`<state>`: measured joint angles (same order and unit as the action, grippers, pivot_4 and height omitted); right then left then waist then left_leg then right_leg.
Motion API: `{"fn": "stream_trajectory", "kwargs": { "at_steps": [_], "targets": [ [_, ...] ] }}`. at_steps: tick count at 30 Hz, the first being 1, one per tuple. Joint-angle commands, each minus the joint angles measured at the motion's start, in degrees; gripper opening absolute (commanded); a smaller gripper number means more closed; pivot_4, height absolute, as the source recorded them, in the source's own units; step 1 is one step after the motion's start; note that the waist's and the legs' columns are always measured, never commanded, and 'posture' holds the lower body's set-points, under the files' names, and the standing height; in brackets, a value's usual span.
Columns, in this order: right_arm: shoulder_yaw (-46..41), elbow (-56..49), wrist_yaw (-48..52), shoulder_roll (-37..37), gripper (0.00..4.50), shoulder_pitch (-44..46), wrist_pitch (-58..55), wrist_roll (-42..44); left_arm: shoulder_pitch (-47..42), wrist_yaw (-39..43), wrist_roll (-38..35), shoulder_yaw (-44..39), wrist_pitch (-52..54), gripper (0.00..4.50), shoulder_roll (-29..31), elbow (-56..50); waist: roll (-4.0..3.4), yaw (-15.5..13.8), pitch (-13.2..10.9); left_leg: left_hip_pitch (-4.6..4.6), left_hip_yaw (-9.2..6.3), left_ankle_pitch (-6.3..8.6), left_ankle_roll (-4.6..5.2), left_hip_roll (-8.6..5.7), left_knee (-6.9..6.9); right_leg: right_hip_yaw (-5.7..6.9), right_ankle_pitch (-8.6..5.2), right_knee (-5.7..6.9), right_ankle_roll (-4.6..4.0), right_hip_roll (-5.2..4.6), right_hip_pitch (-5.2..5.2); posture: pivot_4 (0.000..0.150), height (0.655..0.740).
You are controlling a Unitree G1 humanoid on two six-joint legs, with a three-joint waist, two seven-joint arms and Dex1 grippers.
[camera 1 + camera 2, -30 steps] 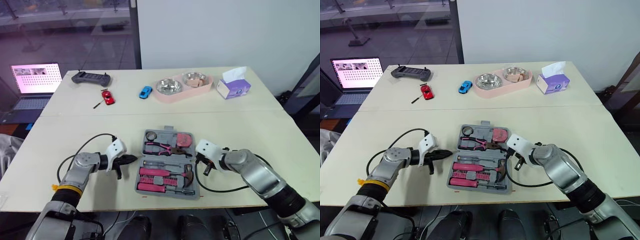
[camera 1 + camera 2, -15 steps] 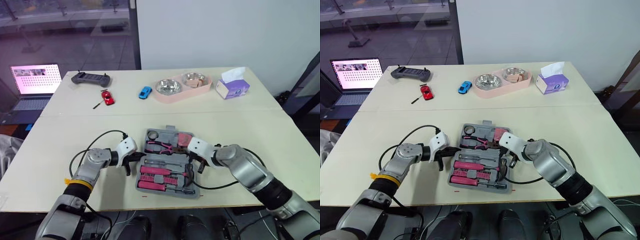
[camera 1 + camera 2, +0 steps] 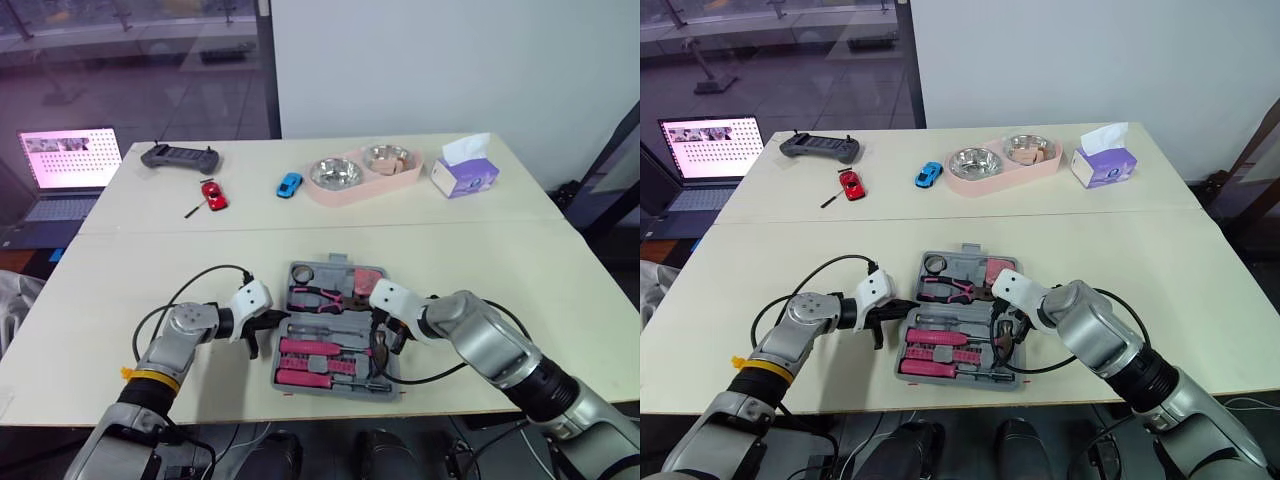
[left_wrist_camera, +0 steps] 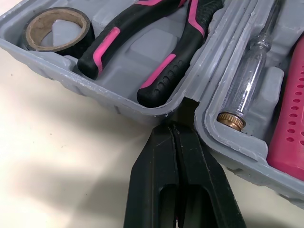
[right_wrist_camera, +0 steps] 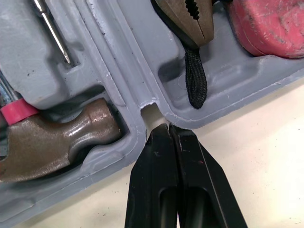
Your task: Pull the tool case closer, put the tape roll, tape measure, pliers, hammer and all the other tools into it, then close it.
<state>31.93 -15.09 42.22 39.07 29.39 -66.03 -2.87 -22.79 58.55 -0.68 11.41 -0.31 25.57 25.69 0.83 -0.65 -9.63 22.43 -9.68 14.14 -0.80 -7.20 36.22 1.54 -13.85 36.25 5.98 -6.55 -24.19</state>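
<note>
Tool case (image 4: pixel 95 92): lying open and flat on the near part of the counter (image 3: pixel 500 270), right between the two arms, both halves facing up

Left pincer (image 4: pixel 183 114): fingers pressed tight together with nothing held between them, and the tips sit in the small notch in the case's left rim, where the two halves meet

Right pincer (image 5: pixel 167 130): same story on the other side, fingers fully closed and empty, tips right at the notch in the right rim

Far half of the case: tape roll (image 4: pixel 57 28) in the left corner pocket, black and pink pliers (image 4: pixel 156 52) beside it, and the red tape measure (image 5: pixel 270 23) at the right end

Near half of the case: a clear-handled screwdriver (image 4: pixel 251 80) in its groove along the middle, pink-handled tools (image 4: pixel 289 118) below it, and the hammer (image 5: pixel 57 137) head tucked in at the right end

Far part of the counter: black controller (image 3: pixel 182 156), red toy car (image 3: pixel 214 193), blue toy car (image 3: pixel 291 184), pink double bowl (image 3: pixel 365 172) and tissue box (image 3: pixel 466 172), all well apart from the case

Off the counter's left side: an open laptop (image 3: pixel 68 165), screen lit
</note>
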Motion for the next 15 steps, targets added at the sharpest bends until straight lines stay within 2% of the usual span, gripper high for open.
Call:
{"fn": "stream_trajectory", "kwargs": {
  "at_steps": [1, 5, 15],
  "targets": [
    [-0.6, -2.9, 0.6, -1.7, 0.00, 1.5, -0.5, 1.9, 1.1, 1.1, -0.1, 1.6, 0.4, 0.02, -0.3, -2.2, 0.00, 0.0, 0.0, 0.00, 0.00, 0.00, 0.00, 0.00, 0.00, 0.00, 0.00, 0.00, 0.00, 0.00, 0.00, 0.150, 0.7370],
    [-0.1, -3.8, 0.4, -3.8, 0.00, 2.4, -1.8, 2.8, 3.6, 1.3, -0.6, 1.2, 1.3, 0.02, 0.9, -5.2, -0.01, 0.5, 0.0, 0.00, 0.00, 0.00, -0.01, 0.01, -0.01, -0.01, 0.00, 0.00, -0.01, 0.00, -0.02, 0.150, 0.7370],
    [0.3, -7.5, -0.5, -3.7, 0.00, 0.7, -4.3, 3.9, 10.2, -0.1, -2.1, -0.7, 5.9, 0.02, 3.1, -14.2, -0.04, 1.3, 0.0, 0.00, 0.00, 0.00, 0.00, 0.02, -0.02, -0.03, 0.01, 0.01, -0.02, 0.00, -0.03, 0.150, 0.7370]
  ]
}}
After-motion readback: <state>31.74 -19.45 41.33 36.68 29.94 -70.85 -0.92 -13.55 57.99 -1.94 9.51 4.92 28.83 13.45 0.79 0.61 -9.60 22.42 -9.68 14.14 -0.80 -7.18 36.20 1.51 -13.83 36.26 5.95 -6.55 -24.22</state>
